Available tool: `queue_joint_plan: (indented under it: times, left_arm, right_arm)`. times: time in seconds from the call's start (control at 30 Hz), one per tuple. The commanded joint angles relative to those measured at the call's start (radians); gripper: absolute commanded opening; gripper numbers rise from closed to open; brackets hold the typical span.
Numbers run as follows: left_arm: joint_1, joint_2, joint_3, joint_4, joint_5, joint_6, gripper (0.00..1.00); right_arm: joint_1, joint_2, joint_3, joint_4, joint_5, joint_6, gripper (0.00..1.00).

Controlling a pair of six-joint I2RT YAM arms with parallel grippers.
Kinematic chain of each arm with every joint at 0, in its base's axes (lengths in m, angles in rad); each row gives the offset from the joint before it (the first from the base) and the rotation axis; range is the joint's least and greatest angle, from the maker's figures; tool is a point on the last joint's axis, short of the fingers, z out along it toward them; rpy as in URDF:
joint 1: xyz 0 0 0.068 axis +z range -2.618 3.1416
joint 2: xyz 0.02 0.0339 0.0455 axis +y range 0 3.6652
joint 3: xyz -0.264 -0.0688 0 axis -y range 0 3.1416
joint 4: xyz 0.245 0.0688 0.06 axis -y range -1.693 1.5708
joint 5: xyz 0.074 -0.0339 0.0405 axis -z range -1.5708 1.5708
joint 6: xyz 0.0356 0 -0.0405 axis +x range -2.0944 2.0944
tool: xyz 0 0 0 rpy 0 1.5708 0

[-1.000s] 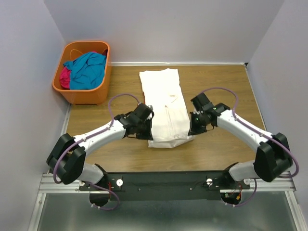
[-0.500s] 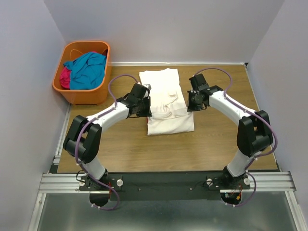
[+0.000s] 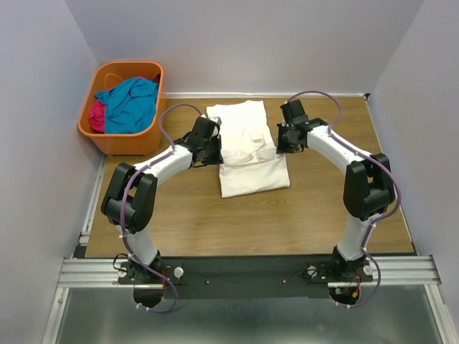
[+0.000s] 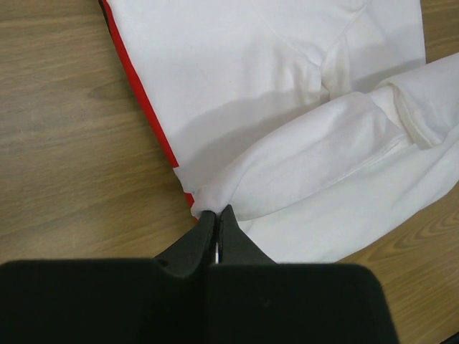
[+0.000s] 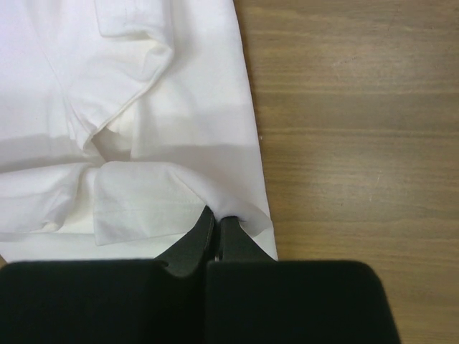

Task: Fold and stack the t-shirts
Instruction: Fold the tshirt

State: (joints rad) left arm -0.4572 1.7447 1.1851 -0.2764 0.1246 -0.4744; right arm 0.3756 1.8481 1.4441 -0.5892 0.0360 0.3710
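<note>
The white t-shirt (image 3: 247, 150) lies lengthwise on the table's middle, its near end folded back over itself. A thin red strip of its print shows along its left edge in the left wrist view (image 4: 143, 93). My left gripper (image 3: 214, 149) is shut on the folded edge's left corner (image 4: 215, 211). My right gripper (image 3: 281, 144) is shut on the folded edge's right corner (image 5: 217, 215). Both hold the fold low over the shirt's middle. The teal-blue t-shirt (image 3: 133, 100) and the magenta t-shirt (image 3: 96, 115) lie crumpled in the orange basket.
The orange basket (image 3: 122, 143) stands at the far left corner, partly off the table. Grey walls close in the back and both sides. Bare wooden table (image 3: 337, 193) lies to the right and near side of the shirt.
Both grippers have carried the shirt's near end away from the bases, toward the far end, folding it over. The shirt now looks shorter.
</note>
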Motion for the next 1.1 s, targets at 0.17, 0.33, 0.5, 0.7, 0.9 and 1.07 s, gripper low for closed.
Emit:
queue_joint_plan:
  times: [0.17,0.33,0.5,0.7,0.9,1.07]
  left_arm:
    - [0.026,0.056,0.034,0.062,-0.048,0.007,0.0]
    - [0.031,0.088,0.054,0.082,-0.054,0.01,0.0]
    - [0.032,0.107,0.044,0.111,-0.066,0.01,0.0]
    - [0.035,0.151,0.033,0.138,-0.077,0.013,0.0]
    - [0.034,0.154,-0.042,0.141,-0.043,-0.009,0.0]
    - [0.025,0.05,-0.171,0.143,0.007,-0.033,0.0]
  right_arm:
    - [-0.017,0.1,0.068,0.049,0.004,-0.023,0.0]
    - [-0.026,0.131,0.081,0.071,0.015,-0.02,0.0]
    - [-0.029,0.146,0.075,0.094,0.018,-0.021,0.0]
    - [-0.032,0.187,0.044,0.153,0.005,-0.023,0.0]
    - [-0.032,0.194,-0.025,0.173,-0.076,-0.006,0.0]
    - [-0.03,0.106,-0.236,0.169,-0.259,0.048,0.0]
